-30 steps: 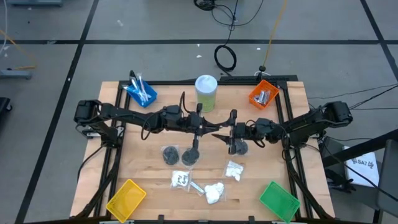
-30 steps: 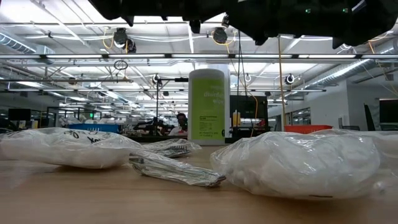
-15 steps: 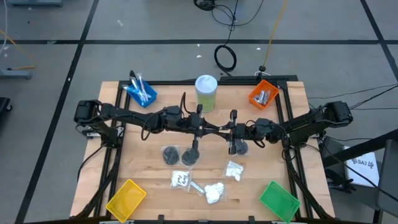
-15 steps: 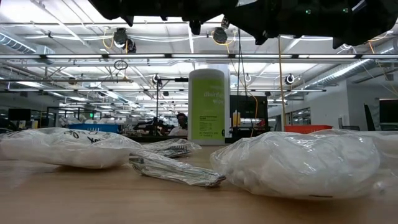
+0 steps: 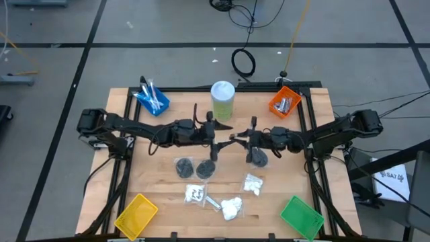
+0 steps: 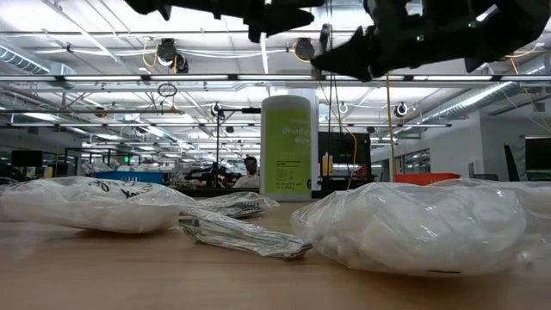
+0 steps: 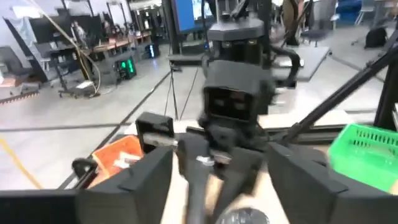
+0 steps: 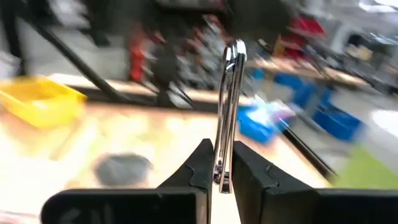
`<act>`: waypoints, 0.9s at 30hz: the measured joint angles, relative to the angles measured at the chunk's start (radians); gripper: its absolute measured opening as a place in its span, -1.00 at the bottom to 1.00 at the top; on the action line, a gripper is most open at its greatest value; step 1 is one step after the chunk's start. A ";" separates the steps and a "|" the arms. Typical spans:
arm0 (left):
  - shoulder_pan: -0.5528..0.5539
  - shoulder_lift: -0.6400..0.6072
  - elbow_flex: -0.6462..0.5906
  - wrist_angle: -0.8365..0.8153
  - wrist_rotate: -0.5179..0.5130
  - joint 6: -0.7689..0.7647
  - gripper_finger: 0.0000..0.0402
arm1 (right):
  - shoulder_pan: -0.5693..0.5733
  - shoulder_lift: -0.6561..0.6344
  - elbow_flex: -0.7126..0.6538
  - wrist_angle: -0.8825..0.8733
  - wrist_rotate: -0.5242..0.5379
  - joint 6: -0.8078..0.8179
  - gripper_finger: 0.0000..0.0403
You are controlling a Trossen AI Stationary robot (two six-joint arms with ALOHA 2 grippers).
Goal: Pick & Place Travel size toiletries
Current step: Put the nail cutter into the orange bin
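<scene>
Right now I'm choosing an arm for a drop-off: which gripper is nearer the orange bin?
Right. The right gripper, shut on a silver nail clipper, hangs mid-table, on the orange bin's side. The left gripper is open, farther off beside the green canister.

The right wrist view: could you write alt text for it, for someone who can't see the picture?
The right gripper is shut on a thin silver nail clipper, which stands up between its two dark fingers. Behind it, blurred, lie the wooden table, a dark grey disc, a yellow bin and a blue bin.
</scene>
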 joint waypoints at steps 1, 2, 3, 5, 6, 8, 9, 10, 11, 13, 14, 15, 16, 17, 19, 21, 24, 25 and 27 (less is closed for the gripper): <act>0.000 -0.022 0.000 -0.047 -0.002 -0.004 0.33 | -0.008 -0.022 0.000 -0.054 0.031 0.003 -0.88; 0.000 -0.046 0.000 -0.097 -0.008 -0.018 0.39 | -0.016 -0.047 0.000 -0.115 0.063 0.007 -0.88; 0.000 -0.073 0.000 -0.151 -0.017 -0.037 0.44 | -0.025 -0.073 0.000 -0.171 0.092 0.014 -0.88; 0.000 -0.127 0.000 -0.265 -0.033 -0.072 0.51 | -0.044 -0.131 0.000 -0.288 0.136 0.041 -0.88; 0.000 -0.159 0.001 -0.325 -0.042 -0.087 0.53 | -0.056 -0.160 0.000 -0.340 0.145 0.057 -0.88; 0.003 -0.207 0.001 -0.437 -0.062 -0.095 0.56 | -0.079 -0.211 0.000 -0.431 0.164 0.092 -0.87; 0.004 -0.226 0.002 -0.478 -0.071 -0.094 0.56 | -0.092 -0.234 0.000 -0.472 0.170 0.112 -0.86; 0.005 -0.243 -0.001 -0.524 -0.078 -0.093 0.56 | -0.103 -0.254 0.000 -0.512 0.183 0.131 -0.85; 0.005 -0.252 -0.010 -0.541 -0.086 -0.094 0.55 | -0.116 -0.269 0.000 -0.545 0.190 0.146 -0.85; 0.009 -0.266 -0.044 -0.520 -0.087 -0.092 0.53 | -0.145 -0.298 -0.002 -0.608 0.190 0.173 -0.85; 0.011 -0.272 -0.070 -0.500 -0.087 -0.091 0.51 | -0.159 -0.307 -0.010 -0.620 0.190 0.186 -0.86; 0.016 -0.273 -0.097 -0.469 -0.087 -0.091 0.50 | -0.173 -0.314 -0.022 -0.615 0.189 0.195 -0.86; 0.022 -0.274 -0.125 -0.438 -0.090 -0.091 0.48 | -0.191 -0.326 -0.040 -0.614 0.188 0.206 -0.86; 0.030 -0.273 -0.157 -0.413 -0.095 -0.098 0.47 | -0.209 -0.338 -0.060 -0.622 0.188 0.216 -0.86; 0.052 -0.272 -0.220 -0.377 -0.103 -0.130 0.44 | -0.254 -0.358 -0.093 -0.622 0.188 0.247 -0.86; 0.071 -0.269 -0.276 -0.343 -0.105 -0.181 0.41 | -0.305 -0.393 -0.133 -0.624 0.188 0.283 -0.86; 0.095 -0.268 -0.335 -0.330 -0.104 -0.268 0.39 | -0.384 -0.440 -0.170 -0.664 0.213 0.308 -0.86; 0.101 -0.268 -0.347 -0.329 -0.104 -0.293 0.39 | -0.408 -0.456 -0.177 -0.700 0.241 0.319 -0.86; 0.110 -0.268 -0.369 -0.329 -0.104 -0.329 0.39 | -0.450 -0.477 -0.187 -0.760 0.311 0.337 -0.86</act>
